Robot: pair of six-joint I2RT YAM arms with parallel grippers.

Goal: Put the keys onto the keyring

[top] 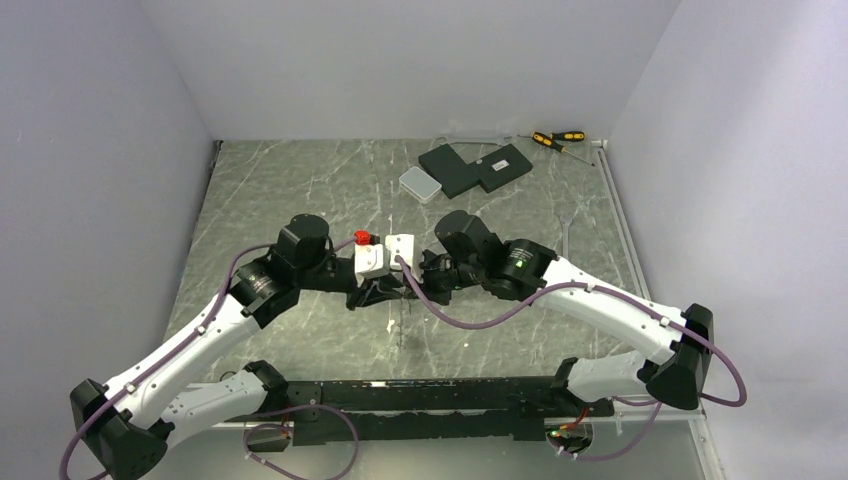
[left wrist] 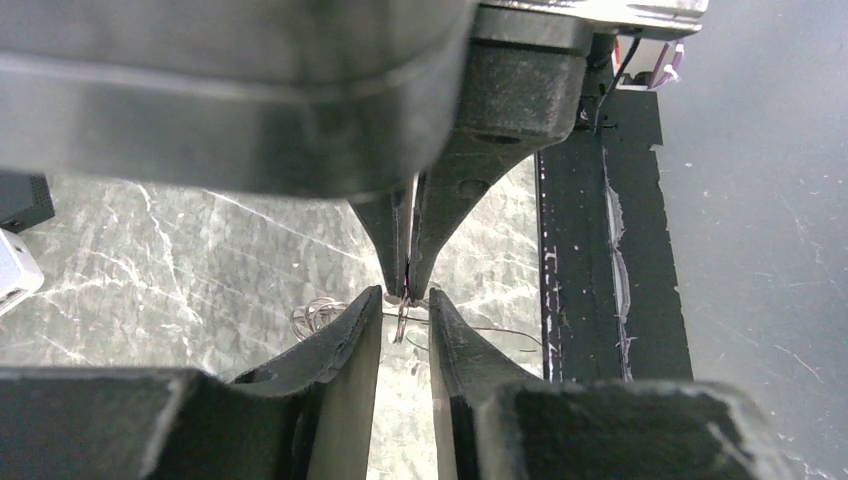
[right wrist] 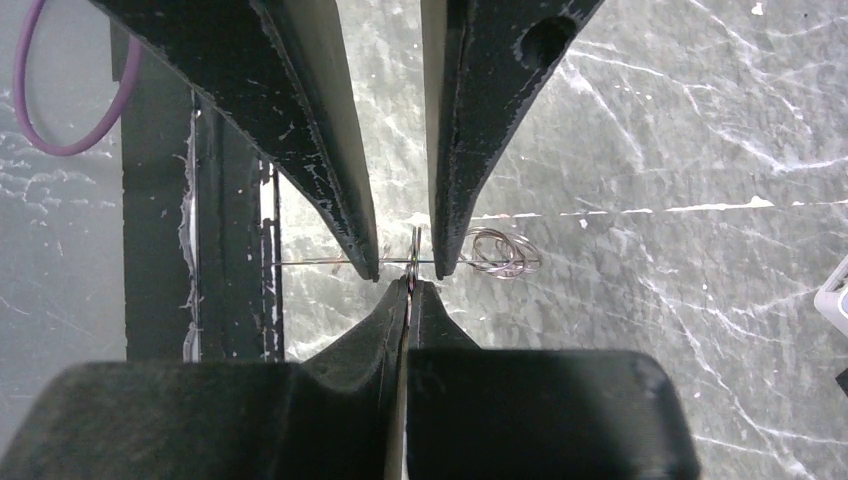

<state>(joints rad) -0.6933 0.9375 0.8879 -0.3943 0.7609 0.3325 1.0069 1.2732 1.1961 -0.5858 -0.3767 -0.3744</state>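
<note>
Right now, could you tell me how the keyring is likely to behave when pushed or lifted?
The keyring is very thin wire, so it will probably flex and spring rather than stay stiff. Bare shiny metal, slight beside the right gripper, it is likely light and may slip or twist when pinched.

The grey marbled table [top: 300,180] carries a small white box [top: 420,184], flat black plates [top: 475,168], two screwdrivers [top: 558,139] and a thin wrench [top: 567,232].

Robot lab test cell, plain white walls [top: 420,60], marbled tabletop [top: 290,185], screwdrivers [top: 558,139] at back
</note>
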